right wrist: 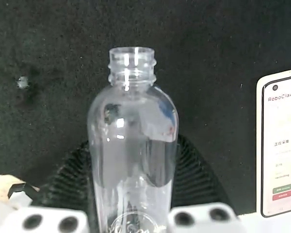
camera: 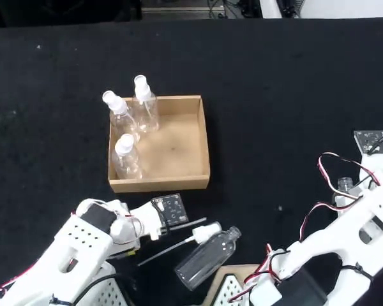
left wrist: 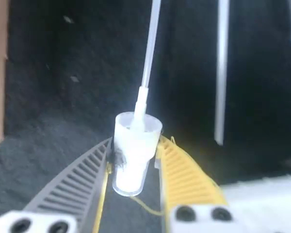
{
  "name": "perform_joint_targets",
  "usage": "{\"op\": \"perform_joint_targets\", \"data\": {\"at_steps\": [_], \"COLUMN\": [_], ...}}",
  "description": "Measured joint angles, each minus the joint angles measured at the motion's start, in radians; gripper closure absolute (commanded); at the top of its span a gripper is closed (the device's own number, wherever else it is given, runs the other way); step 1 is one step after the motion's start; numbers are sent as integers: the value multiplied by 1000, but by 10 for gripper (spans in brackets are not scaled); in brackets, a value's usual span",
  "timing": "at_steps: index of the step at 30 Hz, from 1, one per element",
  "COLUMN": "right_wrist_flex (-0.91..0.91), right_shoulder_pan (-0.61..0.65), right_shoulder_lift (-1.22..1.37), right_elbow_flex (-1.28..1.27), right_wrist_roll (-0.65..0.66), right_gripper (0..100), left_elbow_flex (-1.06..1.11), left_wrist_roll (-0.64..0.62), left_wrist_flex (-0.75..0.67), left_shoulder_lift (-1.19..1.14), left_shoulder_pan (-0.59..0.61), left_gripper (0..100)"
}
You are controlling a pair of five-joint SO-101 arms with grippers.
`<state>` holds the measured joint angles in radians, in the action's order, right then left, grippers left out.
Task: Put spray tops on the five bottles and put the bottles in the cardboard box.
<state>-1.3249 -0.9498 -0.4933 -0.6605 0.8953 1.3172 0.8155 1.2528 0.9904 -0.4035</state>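
Closest in, at the near left corner of the table (camera: 293, 95), the white left arm (camera: 83, 248) lies low and points toward the middle. The left gripper (left wrist: 136, 144) pinches a spray top (left wrist: 133, 155). Its grey finger and its yellow finger press against opposite sides of the white collar, and the thin dip tube points straight away from the wrist.

Beyond it, farther from the camera, sits the cardboard box (camera: 201, 137). Three capped bottles (camera: 126, 159) stand upright in its left part, two at the far left corner and one toward the near left corner. The rest of the box floor is bare.

To the right of the left gripper, a second spray top (camera: 204, 233) lies on the black cloth. Its head is just beside the shoulder of a clear bottle (right wrist: 133, 121), and its tube (left wrist: 220, 73) runs back toward the left arm. The tube's free end is near the yellow finger.

The clear bottle has no top on its threaded neck. In the high view it lies tilted, with the neck away from the near edge. The right gripper (right wrist: 135, 145) clamps another clear bottle, one dark ribbed finger on each side of the body.

The right arm (camera: 345, 236) comes in from the near right corner, trailing red and white wires. A smartphone (right wrist: 281, 145) with a lit screen lies just beside the right gripper.
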Motion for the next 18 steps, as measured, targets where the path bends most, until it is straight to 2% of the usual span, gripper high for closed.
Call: {"op": "perform_joint_targets", "data": {"at_steps": [9,13,18], "right_wrist_flex": [0,0,0], "right_shoulder_pan": [0,0,0], "right_shoulder_lift": [0,0,0], "right_elbow_flex": [0,0,0], "right_wrist_roll": [0,0,0], "right_gripper": [983,983,983], "left_elbow_flex": [-184,-278,-499], "left_wrist_roll": [157,170,170], "left_wrist_flex": [245,322,453], "left_shoulder_lift": [0,0,-6], "left_shoulder_pan": [3,3,5], "left_gripper": [891,891,891]}}
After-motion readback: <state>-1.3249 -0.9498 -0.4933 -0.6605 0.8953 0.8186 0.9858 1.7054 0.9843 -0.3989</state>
